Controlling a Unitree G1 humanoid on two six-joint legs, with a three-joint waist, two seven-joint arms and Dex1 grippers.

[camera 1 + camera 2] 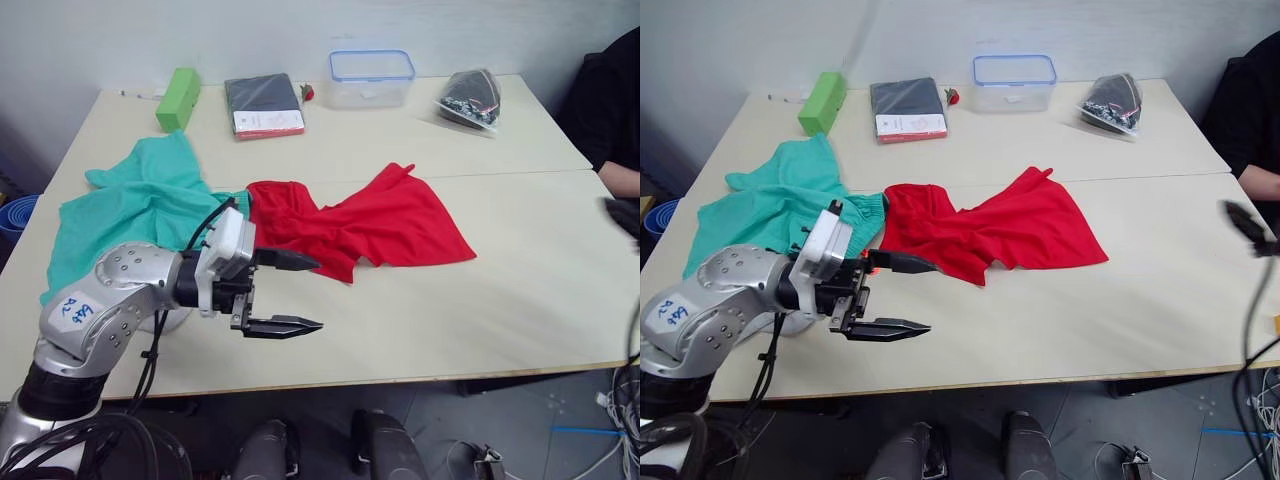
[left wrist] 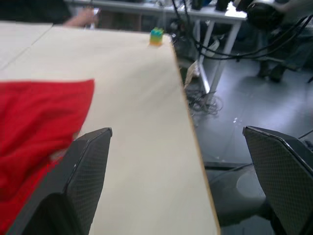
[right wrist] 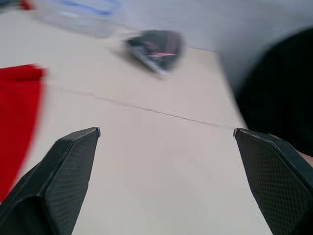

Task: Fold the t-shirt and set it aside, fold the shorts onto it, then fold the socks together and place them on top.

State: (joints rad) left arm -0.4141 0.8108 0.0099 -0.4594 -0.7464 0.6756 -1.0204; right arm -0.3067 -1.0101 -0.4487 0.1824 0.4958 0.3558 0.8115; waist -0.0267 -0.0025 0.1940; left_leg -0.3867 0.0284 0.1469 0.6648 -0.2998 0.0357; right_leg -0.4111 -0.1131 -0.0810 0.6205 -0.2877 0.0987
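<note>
The red t-shirt (image 1: pixel 385 222) lies crumpled and spread at the table's middle. The teal-green shorts (image 1: pixel 135 205) lie to its left, touching its left edge. My left gripper (image 1: pixel 317 293) hovers open just in front of the t-shirt's near left hem, with nothing between its fingers (image 2: pixel 88 166). My right gripper (image 1: pixel 1245 225) is a dark blur at the far right, above the table edge. The right wrist view shows its fingers (image 3: pixel 63 166) wide apart over bare table, to the right of the t-shirt (image 3: pixel 17 112). A pale patch (image 1: pixel 178 320) under my left forearm may be the socks; I cannot tell.
Along the back edge stand a green box (image 1: pixel 178 98), a dark flat package (image 1: pixel 263 105), a clear blue-rimmed container (image 1: pixel 371 78) and a plastic bag (image 1: pixel 472 97). A person in black (image 1: pixel 612 110) sits at the right. The table's front edge (image 1: pixel 420 375) is near my left gripper.
</note>
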